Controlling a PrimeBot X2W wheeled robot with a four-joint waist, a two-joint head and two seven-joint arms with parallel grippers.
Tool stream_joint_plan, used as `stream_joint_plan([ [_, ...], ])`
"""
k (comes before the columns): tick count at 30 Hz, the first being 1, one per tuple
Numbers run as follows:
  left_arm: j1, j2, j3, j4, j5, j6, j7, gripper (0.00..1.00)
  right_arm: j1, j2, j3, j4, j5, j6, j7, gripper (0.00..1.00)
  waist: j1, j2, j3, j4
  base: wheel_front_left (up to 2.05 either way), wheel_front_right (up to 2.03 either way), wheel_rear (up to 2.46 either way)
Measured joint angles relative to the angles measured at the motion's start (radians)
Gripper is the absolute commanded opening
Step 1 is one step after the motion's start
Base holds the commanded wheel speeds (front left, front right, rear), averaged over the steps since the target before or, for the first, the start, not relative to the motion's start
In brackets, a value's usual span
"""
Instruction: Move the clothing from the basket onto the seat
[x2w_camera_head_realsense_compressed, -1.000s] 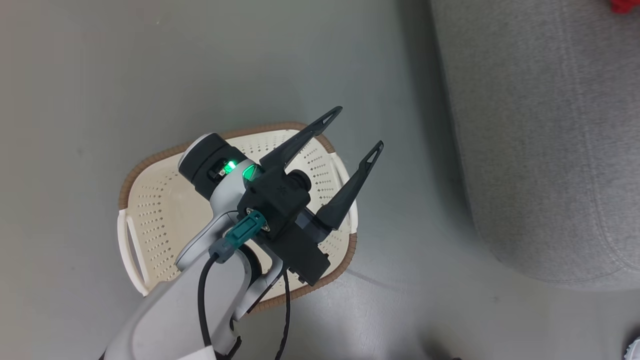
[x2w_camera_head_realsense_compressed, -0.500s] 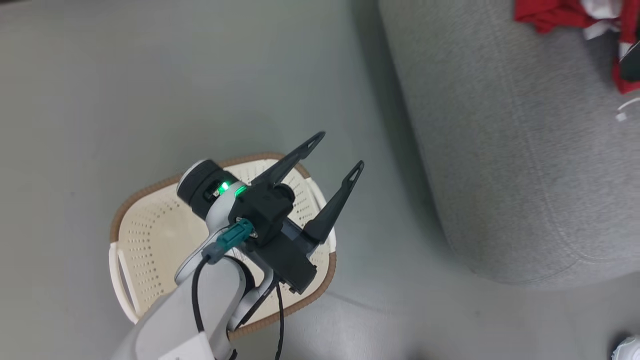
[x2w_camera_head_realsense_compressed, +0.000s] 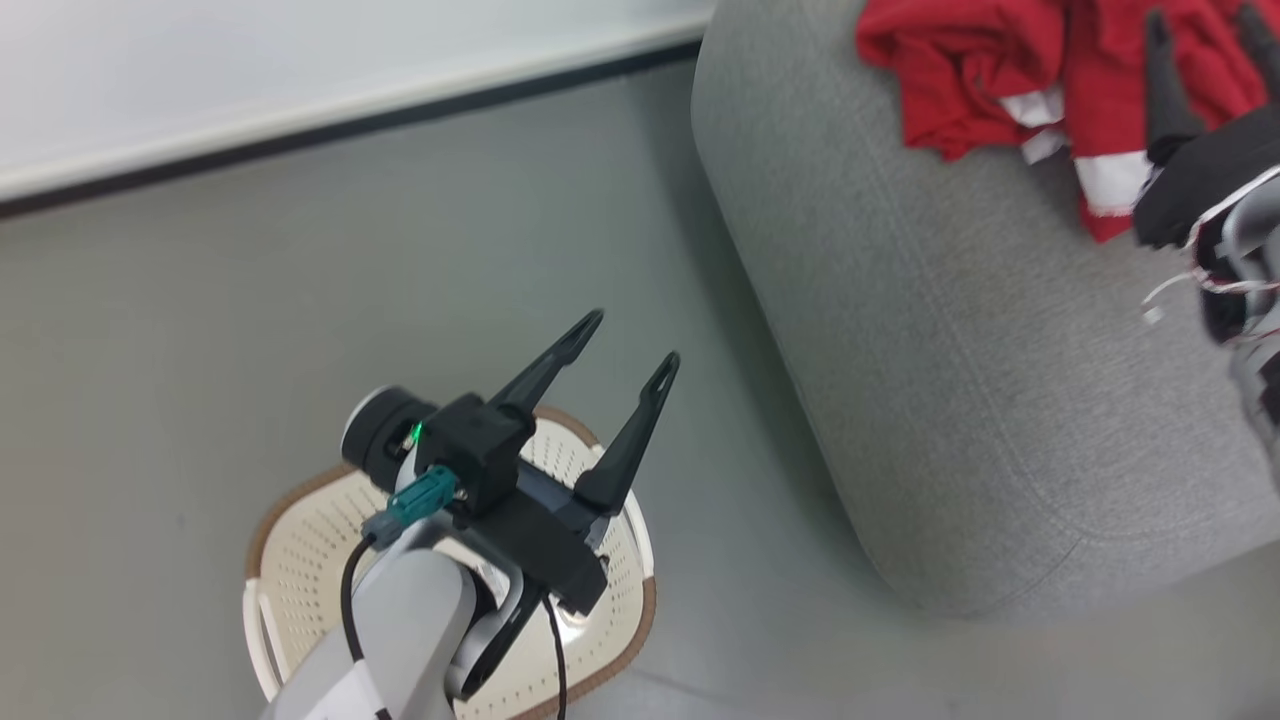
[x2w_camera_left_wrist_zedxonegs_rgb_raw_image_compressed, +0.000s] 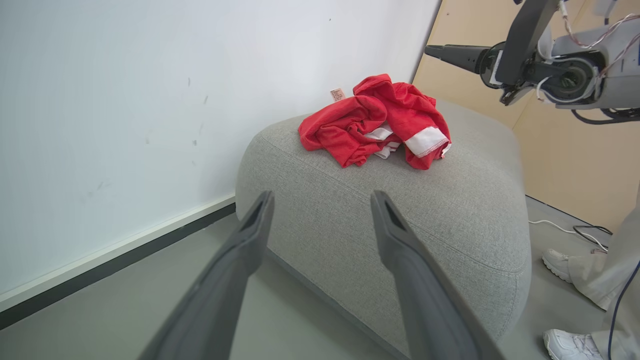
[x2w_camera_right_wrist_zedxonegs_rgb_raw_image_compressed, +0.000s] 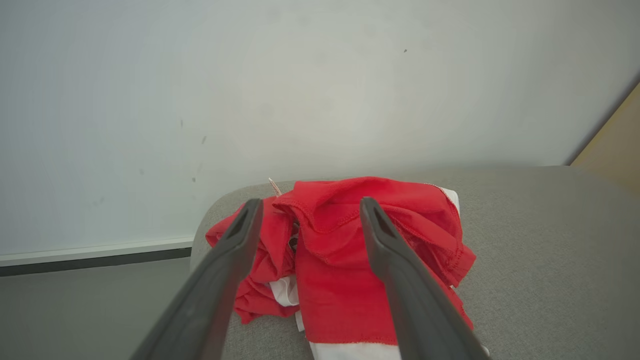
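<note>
right gripper (x2w_camera_right_wrist_zedxonegs_rgb_raw_image_compressed: 310, 201) has opened above clothing (x2w_camera_right_wrist_zedxonegs_rgb_raw_image_compressed: 332, 280); tag (x2w_camera_left_wrist_zedxonegs_rgb_raw_image_compressed: 337, 94) unreadable.

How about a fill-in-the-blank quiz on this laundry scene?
1. The red clothing lies on the grey ____.
2. The basket stands on the ____.
3. The left gripper and right gripper are both ____.

Missing words: seat; floor; open.

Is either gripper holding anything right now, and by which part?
Nothing is held. Both the left gripper and the right gripper are open and empty; the clothing lies loose on the seat.
</note>
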Motion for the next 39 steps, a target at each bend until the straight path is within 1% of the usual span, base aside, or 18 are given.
stream_joint_plan([
  [7,0.083,-0.003,0.03,0.049,-0.025,0.017,-0.038,1.0,0.078,0.056,0.018,-0.026,-0.009,0.019,0.0,1.0,0.0,0.0,-0.103,0.004,0.0,0.0,0.0],
  [10,0.126,-0.002,0.056,0.064,-0.06,0.024,-0.054,1.0,0.122,0.086,0.028,-0.04,-0.009,0.027,0.0,1.0,0.0,0.0,-0.147,0.011,0.0,0.0,0.0],
  [13,0.171,0.004,0.077,0.085,-0.072,0.041,-0.063,1.0,0.172,0.118,0.036,-0.055,-0.009,0.031,0.0,1.0,0.0,0.0,-0.191,0.02,0.0,0.0,0.0],
  [17,0.231,0.011,0.116,0.096,-0.089,0.064,-0.073,1.0,0.245,0.136,0.037,-0.074,-0.009,0.035,0.0,1.0,0.0,0.0,-0.249,0.037,0.0,0.0,0.0],
  [18,0.261,0.019,0.135,0.093,-0.095,0.085,-0.078,1.0,0.282,0.138,0.038,-0.09,-0.009,0.035,0.0,1.0,0.0,0.0,-0.278,0.046,0.0,0.0,0.0],
  [23,0.338,0.053,0.194,0.077,-0.114,0.129,-0.087,1.0,0.372,0.156,0.041,-0.143,-0.009,0.036,0.0,1.0,0.0001,0.0,-0.337,0.072,0.0,0.0,0.0],
  [27,0.399,0.081,0.248,0.056,-0.121,0.173,-0.091,1.0,0.44,0.171,0.045,-0.19,-0.019,0.036,0.0,1.0,0.0001,0.0001,-0.374,0.092,0.0,0.0,0.0],
  [30,0.444,0.101,0.292,0.039,-0.122,0.194,-0.094,1.0,0.493,0.181,0.041,-0.235,-0.019,0.028,0.0,1.0,0.0001,0.0001,-0.394,0.103,0.0,0.0,0.0],
  [33,0.479,0.108,0.319,0.024,-0.122,0.201,-0.098,1.0,0.531,0.193,0.039,-0.267,-0.019,0.021,0.0,1.0,0.0001,0.0001,-0.405,0.108,0.0,0.0,0.0],
  [39,0.56,0.128,0.38,-0.008,-0.121,0.216,-0.099,1.0,0.646,0.196,0.04,-0.374,-0.054,-0.03,0.0,1.0,0.0001,0.0001,-0.423,0.113,0.0,0.0,0.0],
])
